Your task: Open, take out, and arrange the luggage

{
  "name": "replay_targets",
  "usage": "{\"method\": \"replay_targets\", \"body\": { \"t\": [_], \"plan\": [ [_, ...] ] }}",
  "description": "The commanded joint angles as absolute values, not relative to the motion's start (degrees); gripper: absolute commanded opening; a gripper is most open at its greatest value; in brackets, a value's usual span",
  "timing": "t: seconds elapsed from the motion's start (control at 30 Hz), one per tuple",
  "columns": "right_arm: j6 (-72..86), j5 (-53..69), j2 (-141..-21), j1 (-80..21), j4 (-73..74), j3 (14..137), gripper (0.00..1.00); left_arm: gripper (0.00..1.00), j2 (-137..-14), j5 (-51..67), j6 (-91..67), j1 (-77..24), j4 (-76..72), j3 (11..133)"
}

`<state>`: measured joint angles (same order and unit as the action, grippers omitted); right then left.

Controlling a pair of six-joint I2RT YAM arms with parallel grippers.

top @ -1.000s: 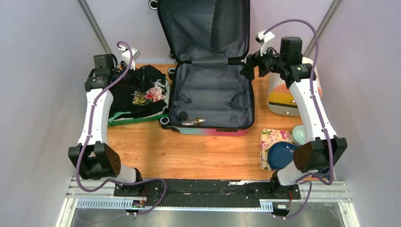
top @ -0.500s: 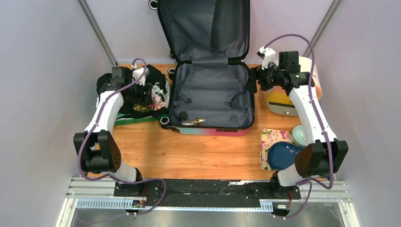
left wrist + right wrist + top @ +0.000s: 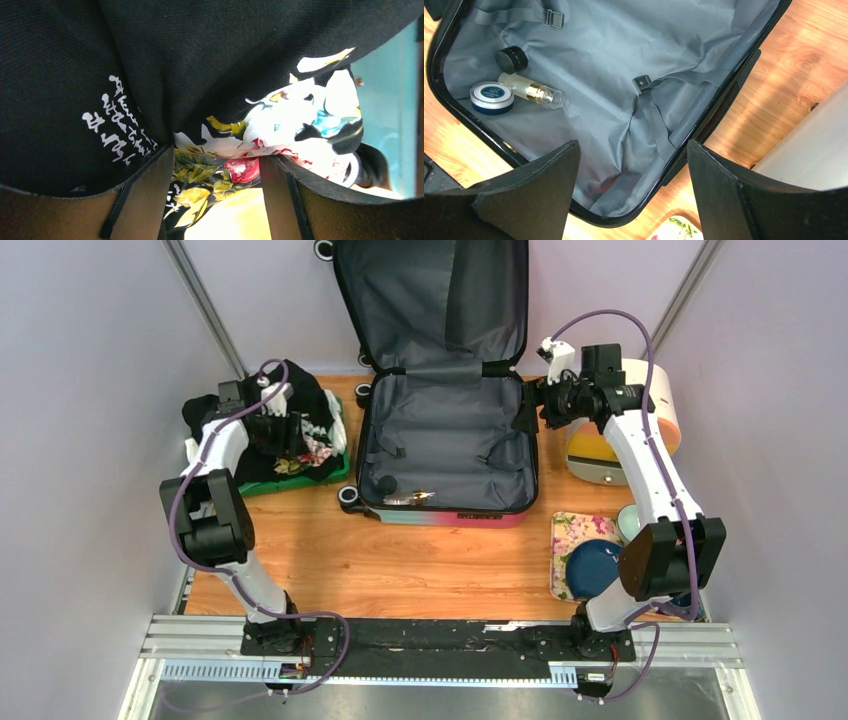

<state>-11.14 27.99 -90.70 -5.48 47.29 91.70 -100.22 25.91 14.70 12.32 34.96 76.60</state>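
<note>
The luggage [image 3: 445, 440] lies open in the middle of the table, its lid [image 3: 430, 300] leaning on the back wall. Its grey lining [image 3: 614, 75] holds a black cap [image 3: 511, 59], a clear bottle [image 3: 531, 91] and a round blue tin [image 3: 492, 97] near the front edge. My right gripper [image 3: 528, 410] is open and empty, hovering over the suitcase's right rear corner [image 3: 634, 165]. My left gripper [image 3: 285, 430] is in a bunched black garment with a flower print [image 3: 300, 405]. Its jaws stand apart [image 3: 217, 165], and the cloth [image 3: 200, 60] lies across the fingertips.
The garment sits on a green tray [image 3: 300, 478] at the left. A cream-and-orange round container [image 3: 620, 430] stands right of the suitcase. A floral tray [image 3: 572, 535] with a blue plate [image 3: 595, 565] and a pale bowl [image 3: 632, 523] is at the front right.
My left gripper went down into the flat garment and shifted toward the front, and the cloth is now bunched up and pulled leftward. My right gripper came down over the suitcase's rear corner.
</note>
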Motion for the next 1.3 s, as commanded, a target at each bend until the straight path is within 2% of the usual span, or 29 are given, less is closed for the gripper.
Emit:
{"method": "replay_targets", "body": {
  "t": [0.0, 0.23, 0.37, 0.47, 0.57, 0.63, 0.73, 0.93, 1.1, 1.27],
  "plan": [
    [-10.2, 28.7, -90.3, -5.4, 46.1, 93.9, 0.81, 0.75, -107.5, 13.4, 25.0, 18.5, 35.9, 80.2],
    [-10.4, 29.1, -92.5, -5.4, 46.2, 96.5, 0.81, 0.81, -107.2, 18.6, 26.8, 18.7, 41.1, 87.6],
    [-12.8, 28.0, -92.1, -5.3, 48.6, 98.6, 0.82, 0.88, -106.1, 24.2, 28.2, 17.8, 48.0, 101.6],
    [-14.8, 28.1, -90.8, -4.5, 50.1, 99.0, 0.82, 0.91, -105.6, 24.2, 31.7, 15.0, 54.0, 111.1],
    [-15.1, 27.8, -88.1, -2.7, 51.8, 98.4, 0.82, 0.91, -103.7, 23.0, 31.9, 12.8, 54.9, 113.6],
    [-14.4, 26.9, -85.4, -1.2, 52.2, 96.1, 0.83, 0.92, -101.7, 24.2, 30.9, 11.7, 53.6, 113.2],
    [-10.6, 27.2, -82.8, 6.8, 54.0, 92.8, 0.83, 0.91, -98.6, 25.7, 29.3, 9.4, 50.6, 110.7],
    [-9.6, 23.7, -81.2, 17.2, 58.6, 88.5, 0.79, 0.91, -92.6, 26.9, 29.1, 2.6, 44.0, 99.1],
    [-12.9, 15.7, -82.5, 19.5, 56.6, 85.2, 0.79, 0.91, -91.3, 30.8, 23.0, 0.2, 40.0, 94.7],
    [-13.4, 17.0, -88.0, 18.3, 48.3, 83.9, 0.77, 0.91, -92.0, 36.5, 20.4, -1.8, 39.6, 93.0]
  ]
}}
